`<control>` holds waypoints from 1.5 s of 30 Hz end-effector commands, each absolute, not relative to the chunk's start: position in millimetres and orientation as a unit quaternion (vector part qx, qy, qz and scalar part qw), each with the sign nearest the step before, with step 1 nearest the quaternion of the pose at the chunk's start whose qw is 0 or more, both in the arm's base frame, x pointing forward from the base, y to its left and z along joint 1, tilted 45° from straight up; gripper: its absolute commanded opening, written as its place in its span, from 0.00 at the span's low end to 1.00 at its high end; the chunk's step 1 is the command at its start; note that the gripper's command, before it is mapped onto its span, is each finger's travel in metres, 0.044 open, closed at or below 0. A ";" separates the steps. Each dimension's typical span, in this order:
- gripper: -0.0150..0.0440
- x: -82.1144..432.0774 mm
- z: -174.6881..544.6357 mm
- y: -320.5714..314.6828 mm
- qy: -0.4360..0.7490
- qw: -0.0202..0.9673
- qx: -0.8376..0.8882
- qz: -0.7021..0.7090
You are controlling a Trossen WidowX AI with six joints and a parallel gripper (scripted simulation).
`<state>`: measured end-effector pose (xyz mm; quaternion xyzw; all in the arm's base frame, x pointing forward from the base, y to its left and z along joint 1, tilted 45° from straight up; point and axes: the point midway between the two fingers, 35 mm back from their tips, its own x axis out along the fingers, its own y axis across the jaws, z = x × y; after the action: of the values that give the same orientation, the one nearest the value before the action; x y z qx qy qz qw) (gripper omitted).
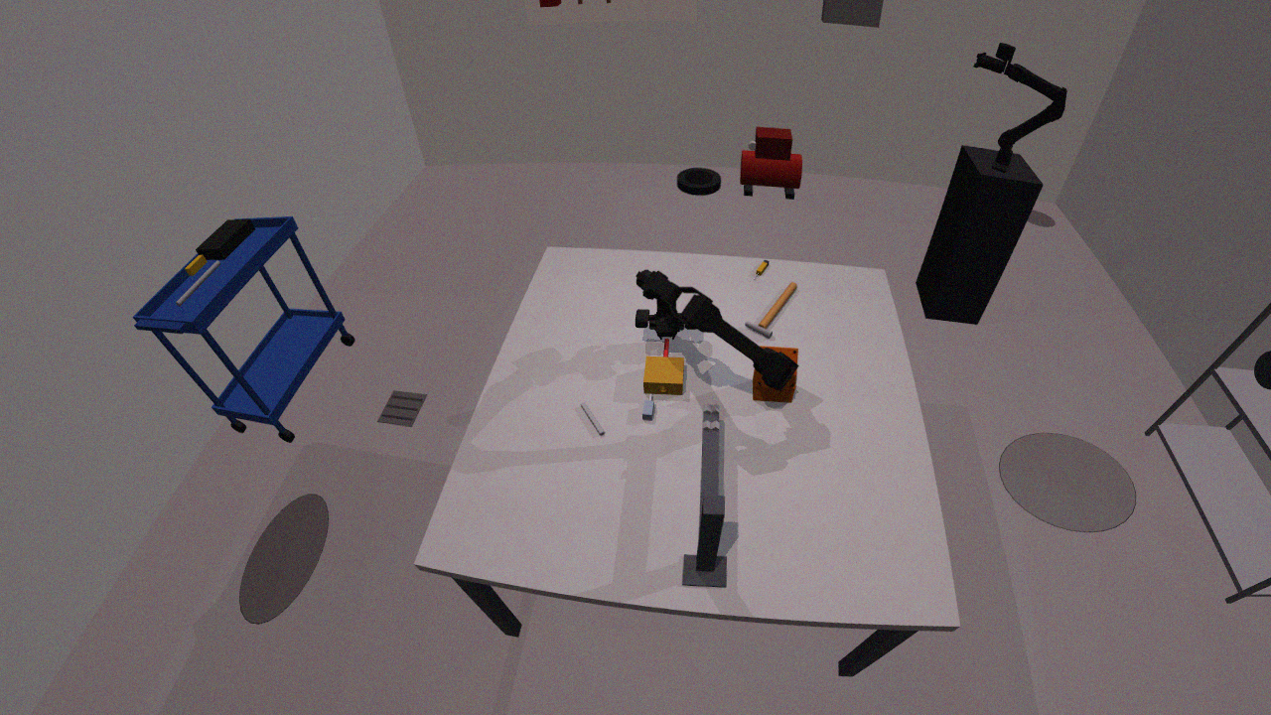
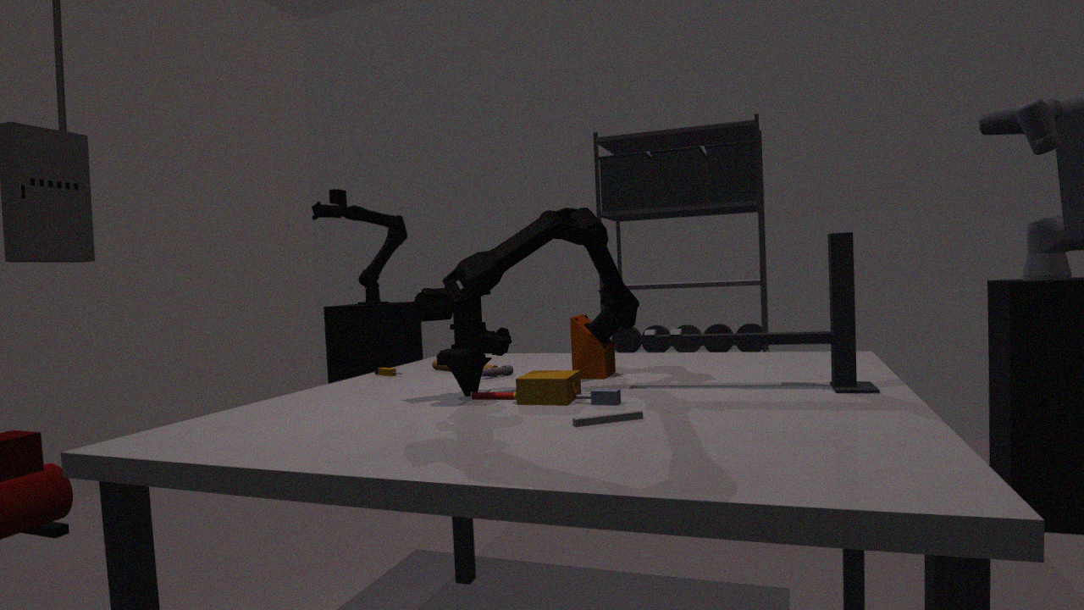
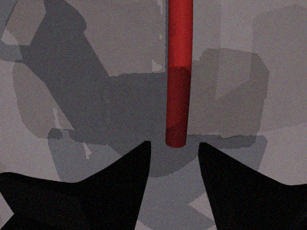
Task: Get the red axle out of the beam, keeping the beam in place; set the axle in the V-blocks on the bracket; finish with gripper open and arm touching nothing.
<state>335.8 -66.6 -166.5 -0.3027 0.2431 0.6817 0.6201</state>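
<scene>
Axle, red round rod [image 1: 665, 349] [image 2: 494, 395] [image 3: 180, 64], out one side of yellow block beam [image 1: 663, 374] [image 2: 547, 387], mid-bench; jaws [image 2: 468, 394] part-open, holding nothing, astride its end. Extraction in hand; next prob. regrip nearer beam, pull straight.

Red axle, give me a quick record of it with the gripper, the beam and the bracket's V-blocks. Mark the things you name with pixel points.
axle [image 1: 665, 348] [image 2: 493, 396] [image 3: 179, 73]: red, sticking out of the beam's side
beam [image 1: 663, 374] [image 2: 547, 387]: yellow block, on the table
gripper [image 2: 469, 394] [image 3: 175, 147]: open, fingertips either side of the axle's end
V-blocks [image 1: 711, 419]: on the bracket's arm, no axle in them
bracket [image 1: 709, 533] [image 2: 843, 318]: dark upright
</scene>
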 end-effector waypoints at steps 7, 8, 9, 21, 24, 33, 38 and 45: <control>0.97 336.6 -157.8 -75.3 0.243 0.622 -0.302 0.681; 1.00 336.7 -156.6 -76.5 0.243 0.622 -0.302 0.681; 1.00 336.7 -155.3 -77.8 0.243 0.622 -0.302 0.681; 1.00 338.0 -136.3 -96.9 0.243 0.621 -0.302 0.681; 1.00 338.2 -131.6 -101.5 0.244 0.621 -0.302 0.681; 1.00 334.2 -94.1 -77.1 0.242 0.621 -0.302 0.681; 1.00 333.2 -89.9 -73.1 0.242 0.621 -0.301 0.682; 1.00 333.5 -96.3 -67.2 0.242 0.621 -0.302 0.682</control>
<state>334.1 -72.1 -93.6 -0.3038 0.2426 0.6809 0.6207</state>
